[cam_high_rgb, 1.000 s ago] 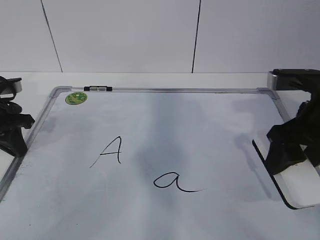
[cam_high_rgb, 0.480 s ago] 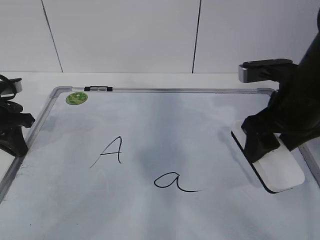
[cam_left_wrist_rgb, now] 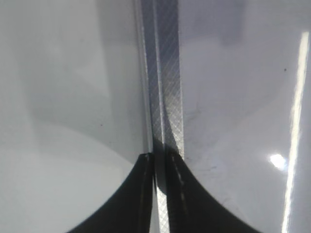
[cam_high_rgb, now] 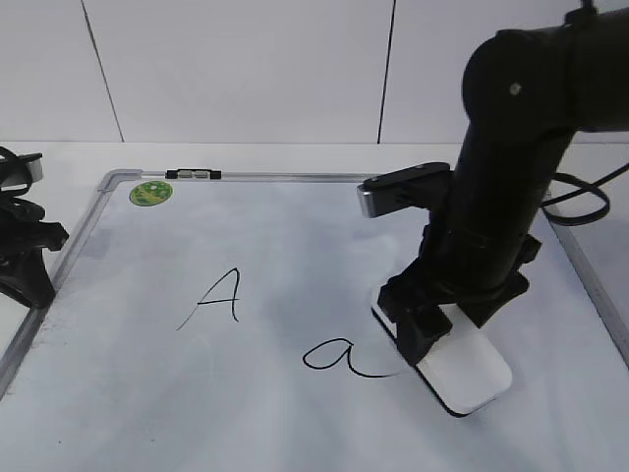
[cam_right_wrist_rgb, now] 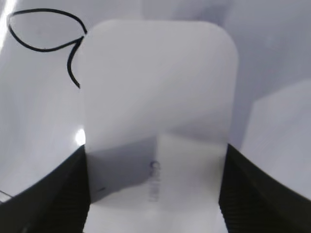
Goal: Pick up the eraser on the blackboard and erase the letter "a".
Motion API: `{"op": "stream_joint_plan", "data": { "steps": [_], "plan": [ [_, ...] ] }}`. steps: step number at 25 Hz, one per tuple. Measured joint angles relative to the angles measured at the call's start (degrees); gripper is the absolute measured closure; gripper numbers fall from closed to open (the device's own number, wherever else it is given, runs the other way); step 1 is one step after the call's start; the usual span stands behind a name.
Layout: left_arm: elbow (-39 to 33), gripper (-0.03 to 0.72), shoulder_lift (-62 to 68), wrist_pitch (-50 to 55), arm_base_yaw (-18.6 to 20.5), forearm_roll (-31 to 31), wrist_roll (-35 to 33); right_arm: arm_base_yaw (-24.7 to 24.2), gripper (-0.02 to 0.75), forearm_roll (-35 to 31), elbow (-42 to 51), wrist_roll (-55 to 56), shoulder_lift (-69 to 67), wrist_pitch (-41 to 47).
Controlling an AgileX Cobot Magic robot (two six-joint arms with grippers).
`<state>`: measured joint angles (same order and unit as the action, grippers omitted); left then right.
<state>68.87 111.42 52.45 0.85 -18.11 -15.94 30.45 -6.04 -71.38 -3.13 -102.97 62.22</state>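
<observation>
Exterior view: your right arm reaches over the large white dry-erase blackboard with the grey metal frame point(cam_high_rgb: 295, 178). Its black right gripper point(cam_high_rgb: 432, 329) is clamped across the flat oblong white plastic eraser with the black felt underside point(cam_high_rgb: 464, 369). The eraser lies flat on the board surface, its near end pointing toward the camera and its left edge touching the tail stroke of the handwritten lowercase black letter "a" point(cam_high_rgb: 339, 358). The loop of that letter is intact. The angular handwritten capital "A" point(cam_high_rgb: 216, 295) stands to the left, well apart from the eraser. A round green sticker point(cam_high_rgb: 150, 193) sits in the far left corner of the board, with a small black-and-clear clip point(cam_high_rgb: 193, 175) on the frame just beside it. Your left gripper point(cam_high_rgb: 22, 256) is parked at the left edge of the board; from here you cannot tell how its jaws stand.

Left wrist view: the two black fingers point(cam_left_wrist_rgb: 138, 194) of the left gripper are pressed together, holding nothing, directly over the grey frame strip point(cam_left_wrist_rgb: 165, 87).

Right wrist view: the eraser point(cam_right_wrist_rgb: 158, 111) fills the frame, pinched between the two black fingers point(cam_right_wrist_rgb: 252, 191), with small grey print on its top. The letter "a" point(cam_right_wrist_rgb: 46, 34) shows at upper left, its strokes meeting the eraser's edge.
</observation>
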Motion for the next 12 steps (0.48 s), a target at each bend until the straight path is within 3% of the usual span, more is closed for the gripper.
{"op": "stream_joint_plan", "data": {
  "steps": [12],
  "plan": [
    [0.0, 0.640, 0.0, 0.1, 0.0, 0.0, 0.0, 4.3, 0.169, 1.0, -8.3, -0.4, -10.0, -0.1]
  ]
}}
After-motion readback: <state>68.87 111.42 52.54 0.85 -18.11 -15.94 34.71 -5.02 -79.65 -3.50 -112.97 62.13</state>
